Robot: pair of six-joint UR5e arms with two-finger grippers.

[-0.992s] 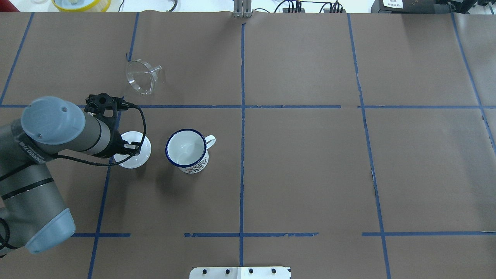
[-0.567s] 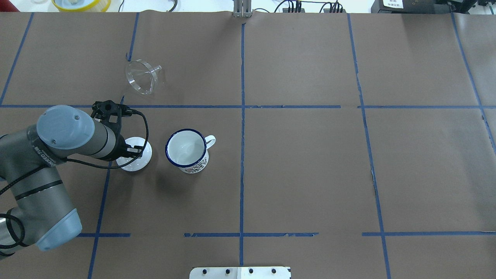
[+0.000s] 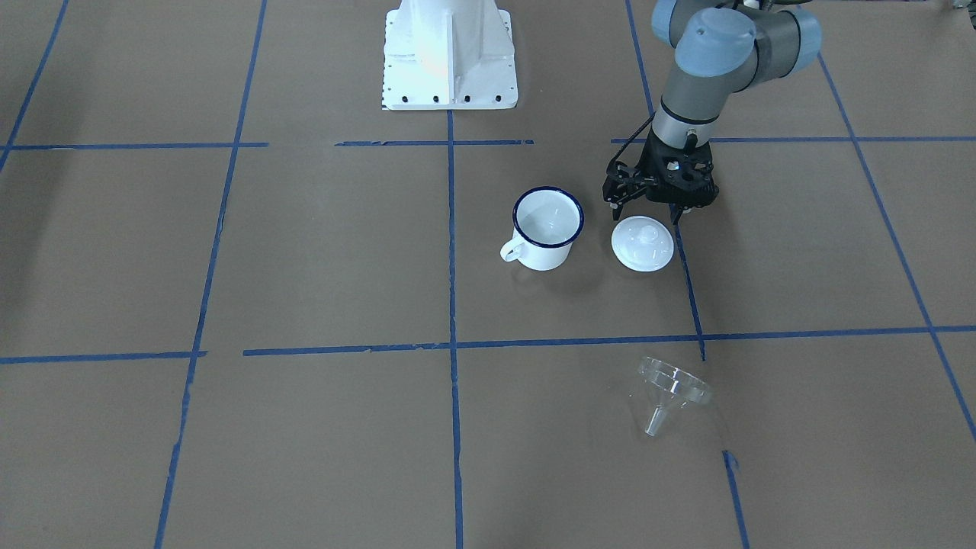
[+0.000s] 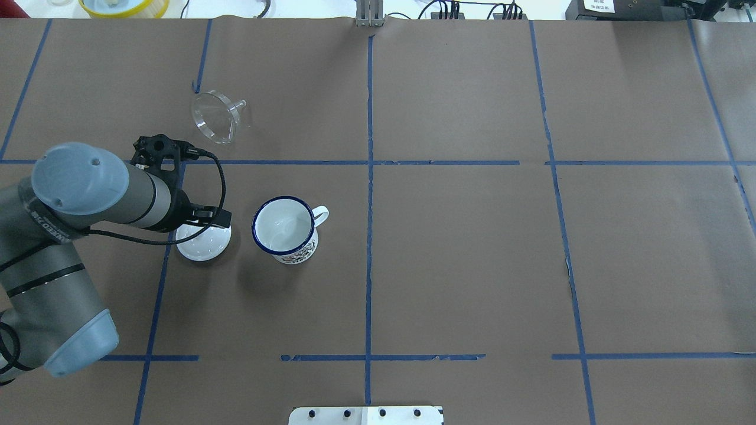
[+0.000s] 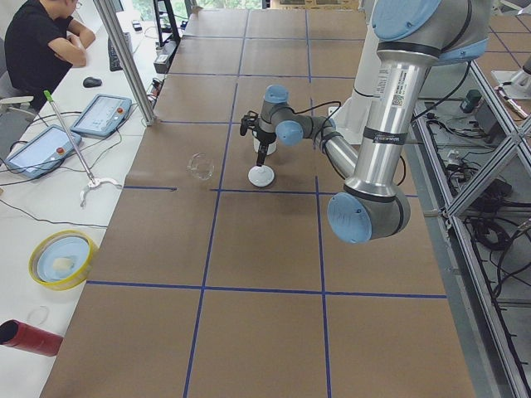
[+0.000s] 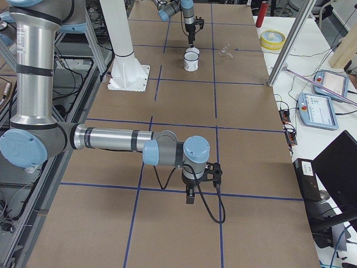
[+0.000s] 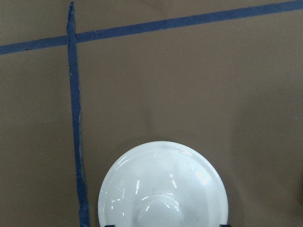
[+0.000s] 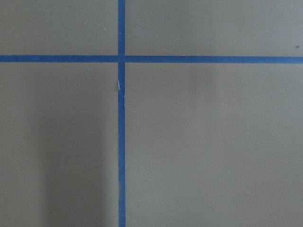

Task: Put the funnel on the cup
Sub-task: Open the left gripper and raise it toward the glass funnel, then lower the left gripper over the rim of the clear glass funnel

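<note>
The clear plastic funnel lies on its side on the brown table cover, away from the robot; it also shows in the front view. The white cup with a blue rim stands upright and empty. My left gripper hangs open just above a white knobbed lid beside the cup, holding nothing. In the left wrist view the lid fills the bottom middle. My right gripper hovers over bare table far off; it is open.
Blue tape lines divide the table cover. The robot's white base stands at the near middle edge. A yellow bowl and cables lie beyond the far edge. An operator sits at the side desk.
The lid went down onto the table beside the cup. My left arm dipped with it, then its gripper opened, leaving the lid lying there. Funnel and cup have not moved.
</note>
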